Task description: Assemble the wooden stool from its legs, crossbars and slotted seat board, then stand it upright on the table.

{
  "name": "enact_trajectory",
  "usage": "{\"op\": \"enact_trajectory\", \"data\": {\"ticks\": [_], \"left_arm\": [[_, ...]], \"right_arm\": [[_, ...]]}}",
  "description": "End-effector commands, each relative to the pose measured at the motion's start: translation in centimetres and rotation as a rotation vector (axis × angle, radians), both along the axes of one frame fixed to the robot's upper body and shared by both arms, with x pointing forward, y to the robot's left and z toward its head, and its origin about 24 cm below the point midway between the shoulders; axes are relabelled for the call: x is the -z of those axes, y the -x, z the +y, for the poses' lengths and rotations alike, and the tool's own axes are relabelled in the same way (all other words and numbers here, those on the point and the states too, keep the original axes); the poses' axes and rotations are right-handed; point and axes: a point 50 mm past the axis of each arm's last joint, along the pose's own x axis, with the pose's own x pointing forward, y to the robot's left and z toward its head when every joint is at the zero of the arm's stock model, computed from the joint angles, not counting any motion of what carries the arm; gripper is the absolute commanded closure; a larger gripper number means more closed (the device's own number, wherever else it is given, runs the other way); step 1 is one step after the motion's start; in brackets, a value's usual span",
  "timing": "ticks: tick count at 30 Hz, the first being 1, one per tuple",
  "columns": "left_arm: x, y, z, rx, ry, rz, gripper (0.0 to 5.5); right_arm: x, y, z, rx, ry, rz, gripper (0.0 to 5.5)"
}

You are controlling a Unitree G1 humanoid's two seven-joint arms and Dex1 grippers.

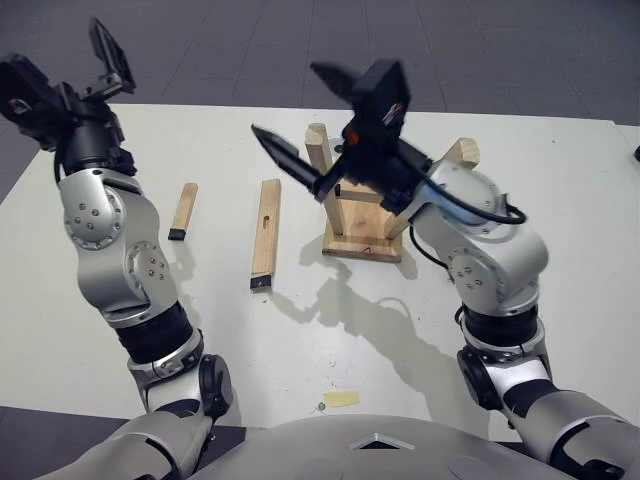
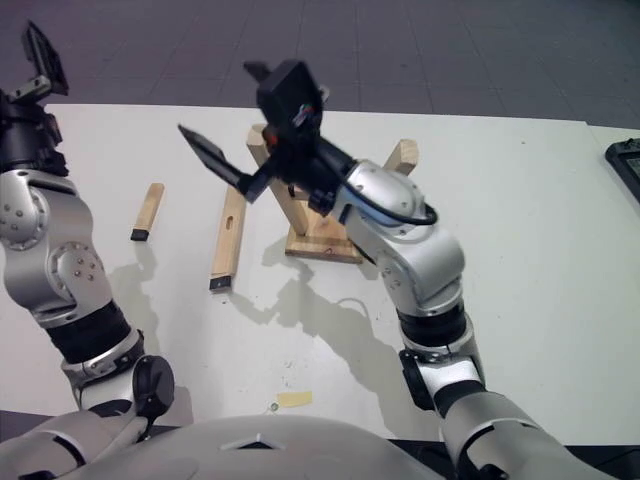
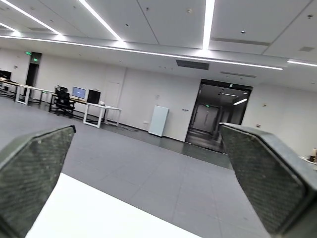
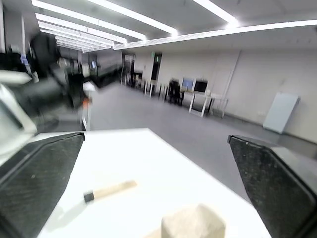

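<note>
Stool (image 1: 362, 240) partly built, inverted at centre; leg (image 1: 265, 225) and crossbar (image 1: 184, 208) loose at left. Left claw (image 3: 151, 173), right claw (image 1: 288, 100) released.

Both arms are raised with elbows bent; left claw (image 3: 146, 129) and right claw (image 1: 285, 98) gape wide, empty.

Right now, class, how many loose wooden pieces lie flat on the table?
2. A short piece lies on the robot's left; a longer piece lies between it and the part-built stool. The right arm may hide others.
</note>
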Motion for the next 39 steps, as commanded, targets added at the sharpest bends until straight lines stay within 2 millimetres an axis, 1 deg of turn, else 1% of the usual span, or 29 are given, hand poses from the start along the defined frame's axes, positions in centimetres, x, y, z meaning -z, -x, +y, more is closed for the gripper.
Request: {"op": "enact_trajectory", "data": {"ticks": [1, 6, 18, 22, 23, 26, 30, 33, 35, 37, 39], "left_arm": [[0.5, -0.4, -1.4, 0.04, 0.003, 0.02, 0.12], [1.0, -0.5, -1.7, 0.04, 0.011, 0.04, 0.12], [1.3, -0.5, -2.2, 0.042, 0.002, 0.064, 0.1], [1.3, -0.4, -2.3, 0.042, 0.0, 0.065, 0.1], [1.3, -0.5, -2.3, 0.042, 0.0, 0.065, 0.1], [1.3, -0.5, -2.3, 0.041, 0.0, 0.066, 0.1], [1.3, -0.8, -2.3, 0.044, 0.002, 0.072, 0.1], [1.3, -0.9, -2.3, 0.046, -0.004, 0.075, 0.1], [1.2, -1.1, -2.3, 0.052, -0.01, 0.078, 0.1], [1.1, -1.3, -2.4, 0.065, -0.02, 0.081, 0.1], [1.2, -1.5, -2.6, 0.079, -0.031, 0.089, 0.1]], "right_arm": [[1.2, -0.4, -0.5, 0.063, 0.042, 0.024, 0.1], [1.8, -0.5, -0.8, 0.092, 0.057, 0.037, 0.1], [2.7, -0.4, -1.1, 0.096, 0.075, 0.075, 1.98], [3.0, -0.3, -1.2, 0.096, 0.075, 0.106, 2.73], [3.1, -0.3, -1.3, 0.089, 0.074, 0.115, 2.95], [3.3, 0.0, -1.7, 0.016, 0.079, 0.117, 3.37], [4.1, 0.2, -3.2, -0.158, 0.102, 0.117, 3.4], [5.1, 0.5, -4.8, -0.302, 0.203, 0.081, 3.4], [5.5, 0.6, -6.3, -0.39, 0.273, 0.064, 3.4], [5.5, 0.0, -8.2, -0.433, 0.328, 0.062, 3.4], [5.2, -1.1, -9.8, -0.439, 0.354, 0.064, 3.43]]}}
